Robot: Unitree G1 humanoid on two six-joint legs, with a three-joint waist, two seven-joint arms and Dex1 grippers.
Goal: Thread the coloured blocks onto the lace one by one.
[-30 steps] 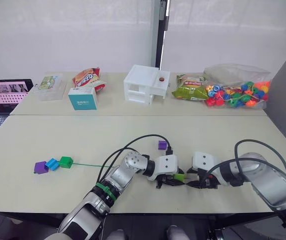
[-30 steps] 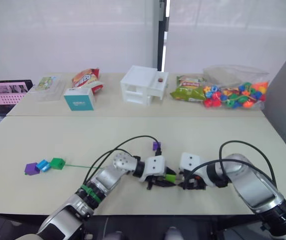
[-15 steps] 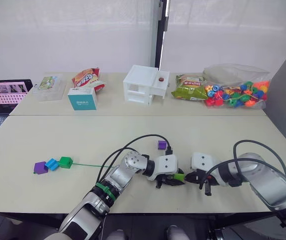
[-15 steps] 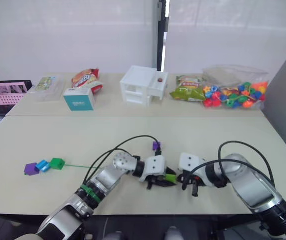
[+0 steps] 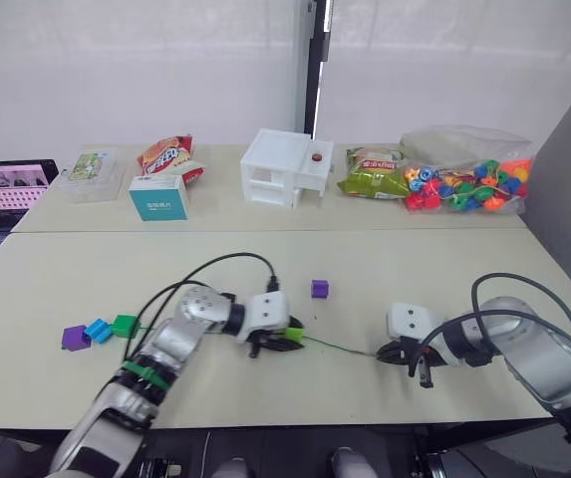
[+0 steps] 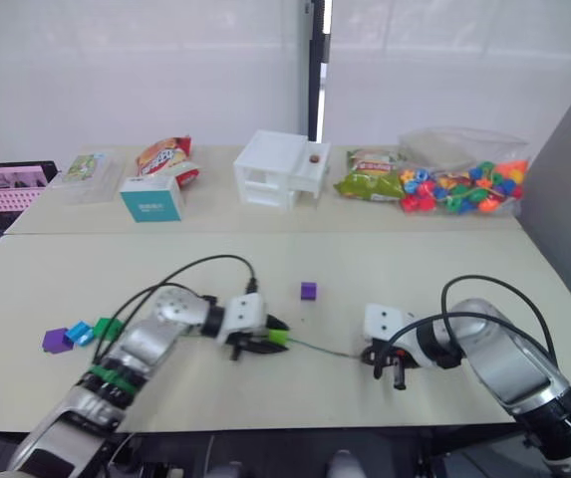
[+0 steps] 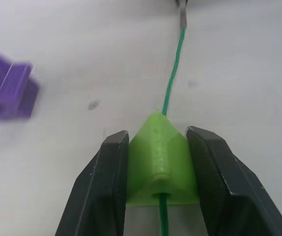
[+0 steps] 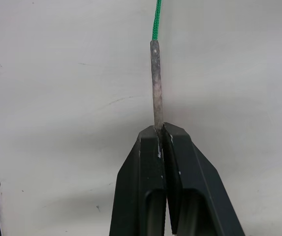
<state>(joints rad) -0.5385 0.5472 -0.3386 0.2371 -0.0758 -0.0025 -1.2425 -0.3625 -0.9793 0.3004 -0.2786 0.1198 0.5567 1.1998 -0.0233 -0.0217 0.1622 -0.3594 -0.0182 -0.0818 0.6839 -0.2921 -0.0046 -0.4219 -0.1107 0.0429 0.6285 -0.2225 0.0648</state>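
My left gripper (image 5: 291,340) is shut on a light green block (image 7: 163,162), and the green lace (image 7: 172,83) passes through the block's hole. The lace runs on across the table to my right gripper (image 8: 159,130), which is shut on its grey needle tip (image 8: 155,83). At the lace's far left end sit a dark green block (image 5: 125,325), a blue block (image 5: 98,330) and a purple block (image 5: 74,338), close together. A second purple block (image 5: 319,289) lies loose on the table, just beyond the lace between the grippers.
Along the back of the table stand a white box (image 5: 287,167), a teal carton (image 5: 158,196), snack bags (image 5: 370,171), a clear bag of beads (image 5: 464,184) and a laptop (image 5: 6,187). Black cables loop over each arm.
My left gripper has slid left along the lace with the light green block, away from the right gripper. A bare stretch of lace now shows between the two. The right gripper has closed on the tip.
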